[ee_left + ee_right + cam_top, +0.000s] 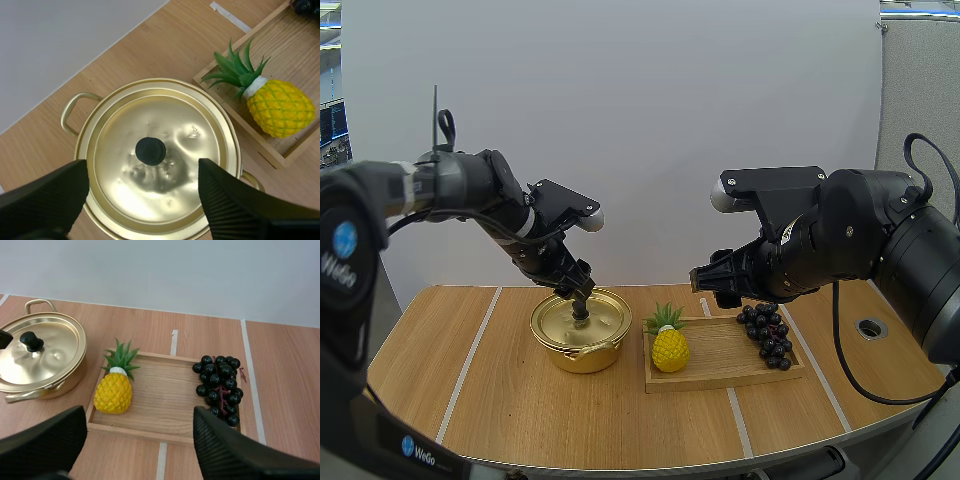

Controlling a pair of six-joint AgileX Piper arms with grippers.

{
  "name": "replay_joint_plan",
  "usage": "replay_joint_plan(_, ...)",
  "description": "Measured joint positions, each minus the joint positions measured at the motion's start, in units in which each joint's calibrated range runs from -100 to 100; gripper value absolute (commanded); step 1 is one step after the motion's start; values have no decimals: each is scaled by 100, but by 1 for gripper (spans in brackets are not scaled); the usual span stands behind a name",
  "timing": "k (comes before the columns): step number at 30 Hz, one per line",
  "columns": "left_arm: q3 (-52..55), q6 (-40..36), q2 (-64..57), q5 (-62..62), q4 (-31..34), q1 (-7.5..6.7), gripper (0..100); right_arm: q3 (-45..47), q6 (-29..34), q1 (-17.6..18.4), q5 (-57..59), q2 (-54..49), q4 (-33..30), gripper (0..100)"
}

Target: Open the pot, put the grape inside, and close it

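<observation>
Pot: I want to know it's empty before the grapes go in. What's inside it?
Its inside is hidden: the gold lid with its black knob covers the pot. Whether it's empty cannot be told.

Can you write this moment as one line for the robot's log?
lid: on pot | left gripper: open over knob | grapes: on wooden tray | right gripper: open above tray
</observation>
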Motion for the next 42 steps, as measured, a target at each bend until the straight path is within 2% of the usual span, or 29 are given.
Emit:
replay_joint_plan(19, -318, 113, 1142, 34, 0, 0, 100, 0, 0, 0, 0, 0, 0, 100)
replay_joint_plan(24, -415, 121, 1310, -17, 0, -60, 100, 0, 0, 0, 0, 0, 0, 100)
replay_joint_plan(27, -415, 132, 1381, -85, 0, -196, 100, 0, 0, 0, 0, 0, 0, 100)
replay_joint_plan(42, -429, 132, 1387, -375, 0, -202, 100, 0, 0, 0, 0, 0, 0, 100)
